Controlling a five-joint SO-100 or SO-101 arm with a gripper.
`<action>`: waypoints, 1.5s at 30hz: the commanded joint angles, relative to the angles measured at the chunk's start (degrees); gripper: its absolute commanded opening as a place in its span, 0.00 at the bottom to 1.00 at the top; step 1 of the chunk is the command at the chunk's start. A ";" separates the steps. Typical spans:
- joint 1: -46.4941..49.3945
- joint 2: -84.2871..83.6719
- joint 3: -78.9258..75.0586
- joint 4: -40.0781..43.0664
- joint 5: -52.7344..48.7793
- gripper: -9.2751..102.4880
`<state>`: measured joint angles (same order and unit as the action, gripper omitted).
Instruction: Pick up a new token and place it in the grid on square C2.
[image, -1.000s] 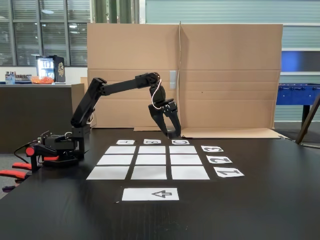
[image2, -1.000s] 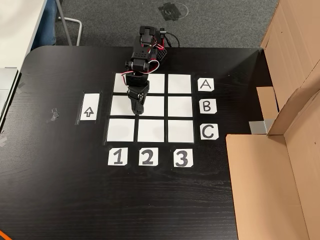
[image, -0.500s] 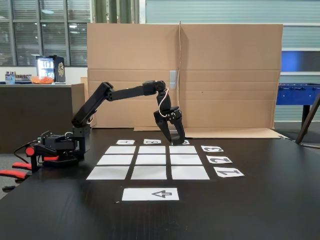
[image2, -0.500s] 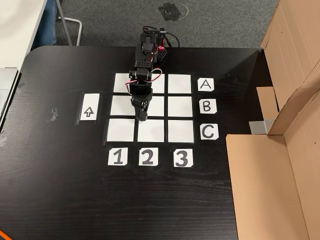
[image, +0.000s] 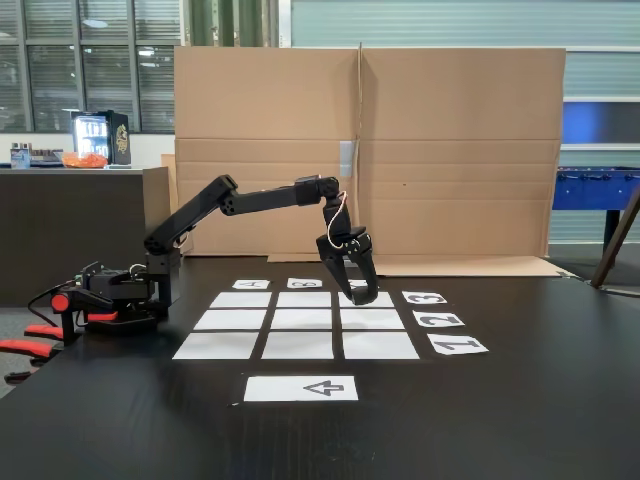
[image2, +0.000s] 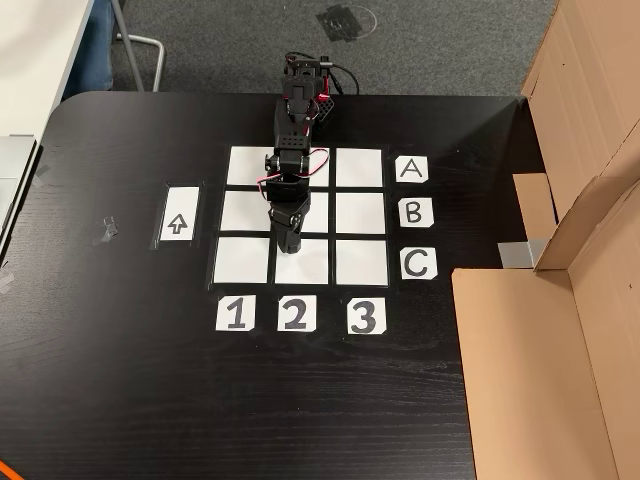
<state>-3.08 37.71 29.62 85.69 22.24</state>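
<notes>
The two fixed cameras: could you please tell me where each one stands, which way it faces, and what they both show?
A fixed view: low at the table's edge, facing the cardboard wall across the grid; the whole arm shows side-on from base to gripper.
A fixed view: high above, looking down on the table with the number cards nearest; the arm shows from above, reaching toward row C, gripper at the tip.
Shared: both fixed views show the grid, the arrow sheet, the letter and number cards, and the arm.
</notes>
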 joint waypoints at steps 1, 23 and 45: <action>-0.97 0.35 -2.46 -0.79 0.79 0.07; -2.20 -1.14 -3.08 -1.23 1.05 0.23; -2.29 4.66 1.76 -3.52 0.88 0.43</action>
<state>-4.83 36.91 30.32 83.50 22.76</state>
